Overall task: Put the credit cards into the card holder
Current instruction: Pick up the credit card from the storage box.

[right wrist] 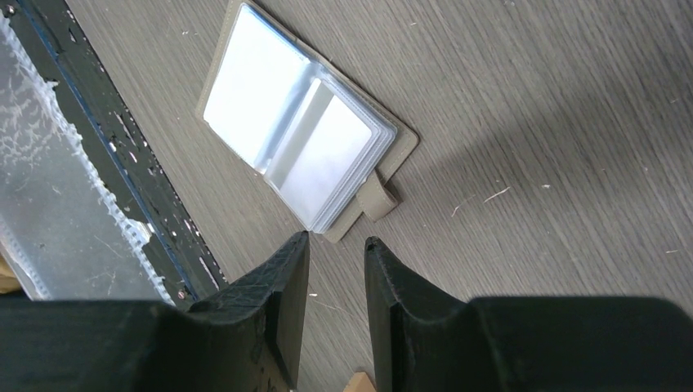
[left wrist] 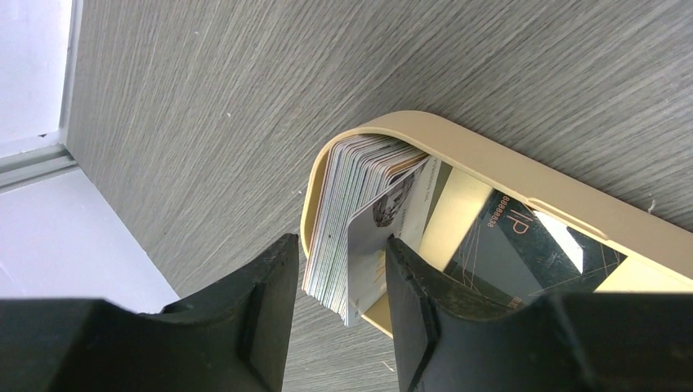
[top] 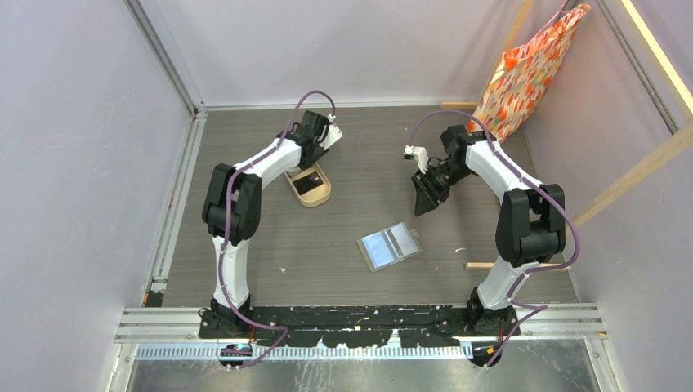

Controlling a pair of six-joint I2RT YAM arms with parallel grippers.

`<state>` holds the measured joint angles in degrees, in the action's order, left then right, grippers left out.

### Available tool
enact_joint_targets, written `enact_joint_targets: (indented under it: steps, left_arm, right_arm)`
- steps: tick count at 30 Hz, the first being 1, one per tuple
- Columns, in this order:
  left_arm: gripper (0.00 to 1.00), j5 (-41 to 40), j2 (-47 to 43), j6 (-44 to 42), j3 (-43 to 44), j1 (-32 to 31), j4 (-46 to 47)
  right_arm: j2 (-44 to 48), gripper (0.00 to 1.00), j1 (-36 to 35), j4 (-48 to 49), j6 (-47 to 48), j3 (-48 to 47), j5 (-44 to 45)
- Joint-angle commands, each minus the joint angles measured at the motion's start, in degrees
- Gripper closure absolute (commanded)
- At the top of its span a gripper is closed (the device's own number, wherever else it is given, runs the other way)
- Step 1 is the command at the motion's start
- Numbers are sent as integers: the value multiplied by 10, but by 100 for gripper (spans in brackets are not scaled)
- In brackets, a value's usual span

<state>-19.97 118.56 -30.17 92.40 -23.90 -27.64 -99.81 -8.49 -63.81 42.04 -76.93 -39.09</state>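
Your left gripper (left wrist: 342, 273) straddles the stack of pale thin credit cards (left wrist: 353, 214) standing on edge at the rounded end of the tan oval tray (left wrist: 498, 167). Its jaws are parted and grip nothing, with a sliver of gap on one side. A black card (left wrist: 523, 245) lies flat in the tray.

The grey-brown fold-over card holder (right wrist: 302, 151) lies open mid-table with its sleeves up. In the top view its long axis runs left-right, and its snap tab (right wrist: 376, 198) points at your right gripper (right wrist: 337, 245). That gripper's jaws are narrowly apart and empty.
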Motion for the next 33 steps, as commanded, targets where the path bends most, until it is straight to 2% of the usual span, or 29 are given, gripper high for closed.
enact_joint_targets:
  steps: [1, 13, 33]
  left_arm:
    - [55, -15, -37, 5, -2, 1, 26]
    - [61, -14, -42, 8, -3, 0, 27]
    - [64, -13, -52, 12, -6, -4, 29]
  right_arm:
    - [4, 64, 1, -10, 13, -3, -14]
    - [3, 64, 2, -12, 15, -3, -14]
    - [3, 64, 2, -15, 16, -5, -17]
